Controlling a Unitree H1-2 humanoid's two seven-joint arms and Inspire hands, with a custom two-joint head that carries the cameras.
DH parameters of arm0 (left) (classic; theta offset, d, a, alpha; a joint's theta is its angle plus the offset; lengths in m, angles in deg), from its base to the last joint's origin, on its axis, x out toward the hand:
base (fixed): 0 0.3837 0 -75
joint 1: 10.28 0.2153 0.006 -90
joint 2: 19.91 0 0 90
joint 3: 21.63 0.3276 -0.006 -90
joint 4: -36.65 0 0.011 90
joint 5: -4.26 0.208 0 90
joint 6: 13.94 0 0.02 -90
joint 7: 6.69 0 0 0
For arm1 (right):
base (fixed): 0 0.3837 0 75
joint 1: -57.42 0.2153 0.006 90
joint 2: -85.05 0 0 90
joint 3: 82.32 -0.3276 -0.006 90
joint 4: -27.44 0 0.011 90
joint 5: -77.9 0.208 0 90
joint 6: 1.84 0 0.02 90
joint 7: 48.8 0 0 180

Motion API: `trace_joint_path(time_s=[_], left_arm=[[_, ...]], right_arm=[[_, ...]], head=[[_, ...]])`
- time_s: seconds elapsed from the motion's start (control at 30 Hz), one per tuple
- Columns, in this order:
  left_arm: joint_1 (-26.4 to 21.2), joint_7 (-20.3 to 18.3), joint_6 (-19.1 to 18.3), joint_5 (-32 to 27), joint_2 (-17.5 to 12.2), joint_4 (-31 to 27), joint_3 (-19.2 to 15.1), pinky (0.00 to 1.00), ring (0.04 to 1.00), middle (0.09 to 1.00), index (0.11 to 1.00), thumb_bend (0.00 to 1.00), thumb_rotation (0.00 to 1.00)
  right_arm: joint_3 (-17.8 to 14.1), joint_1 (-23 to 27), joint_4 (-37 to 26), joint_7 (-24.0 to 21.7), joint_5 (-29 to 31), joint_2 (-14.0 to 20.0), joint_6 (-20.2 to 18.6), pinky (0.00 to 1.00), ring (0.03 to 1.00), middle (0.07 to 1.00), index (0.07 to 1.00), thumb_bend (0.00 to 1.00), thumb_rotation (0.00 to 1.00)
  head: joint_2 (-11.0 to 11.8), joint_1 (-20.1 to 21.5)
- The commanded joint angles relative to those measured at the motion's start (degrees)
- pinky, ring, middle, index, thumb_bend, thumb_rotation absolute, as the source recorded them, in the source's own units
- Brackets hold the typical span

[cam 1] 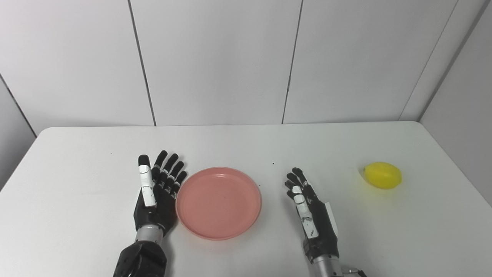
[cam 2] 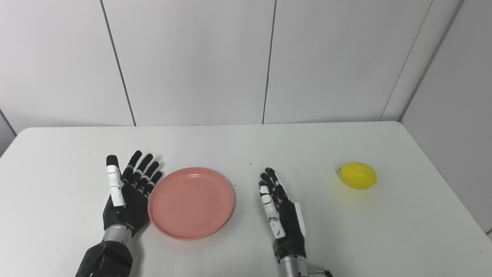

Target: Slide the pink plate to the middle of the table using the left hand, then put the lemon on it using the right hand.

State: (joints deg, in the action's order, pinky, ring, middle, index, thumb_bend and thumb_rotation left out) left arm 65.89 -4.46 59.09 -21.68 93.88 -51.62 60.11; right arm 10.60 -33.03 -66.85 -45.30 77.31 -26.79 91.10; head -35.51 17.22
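We see a white table [cam 1: 246,142] with rounded far corners filling the lower half of both views, its surface matte and marked by a few tiny dark specks. Behind it stands a back wall [cam 1: 215,57] of pale grey-white panels, divided by thin dark seams that run nearly upright — some leaning slightly. On the right, a side wall [cam 1: 461,96] of the same panels angles toward us, meeting the back wall at a corner. The light is soft and even — shadows on the tabletop are faint. No floor or window shows.
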Motion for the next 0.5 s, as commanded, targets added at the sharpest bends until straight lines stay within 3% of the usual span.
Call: trace_joint_path(time_s=[0.0, 0.1, 0.2, 0.3, 0.47], left_arm=[[0.96, 0.35, -0.94, 0.19, -0.07, 2.44, -0.42, 0.96, 0.922, 0.917, 0.917, 0.83, 0.84], [0.72, -0.32, -0.64, 0.1, -0.25, 3.12, -0.72, 0.97, 0.924, 0.92, 0.921, 0.82, 0.85], [0.41, -1.05, -0.17, -0.11, -0.34, 4.06, -1.08, 0.97, 0.928, 0.916, 0.926, 0.83, 0.84], [0.04, -1.79, 0.42, -0.19, -0.41, 5.18, -1.33, 0.97, 0.932, 0.916, 0.931, 0.83, 0.83], [-0.75, -3.08, 1.41, 0.07, -0.68, 7.32, -1.68, 0.98, 0.943, 0.926, 0.942, 0.83, 0.84]], right_arm=[[-0.57, 0.66, -1.54, 1.42, -0.82, -0.78, 2.55, 0.92, 0.887, 0.888, 0.88, 0.72, 0.8], [-1.32, 0.78, -2.6, 3.07, -2.26, -1.24, 2.94, 0.9, 0.882, 0.883, 0.867, 0.73, 0.8], [-1.95, 1.13, -3.53, 5.57, -5.84, -1.36, 3.92, 0.81, 0.831, 0.847, 0.821, 0.7, 0.82], [-2.1, 1.32, -5.2, 7.52, -9.95, -0.85, 2.5, 0.77, 0.805, 0.829, 0.81, 0.71, 0.86], [-2.75, 2.0, -7.07, 8.09, -11.54, 0.29, 1.29, 0.74, 0.767, 0.808, 0.794, 0.73, 0.87]], head=[[0.08, 0.61], [0.24, 1.87], [0.45, 2.72], [1.2, 3.38], [2.03, 3.72]])
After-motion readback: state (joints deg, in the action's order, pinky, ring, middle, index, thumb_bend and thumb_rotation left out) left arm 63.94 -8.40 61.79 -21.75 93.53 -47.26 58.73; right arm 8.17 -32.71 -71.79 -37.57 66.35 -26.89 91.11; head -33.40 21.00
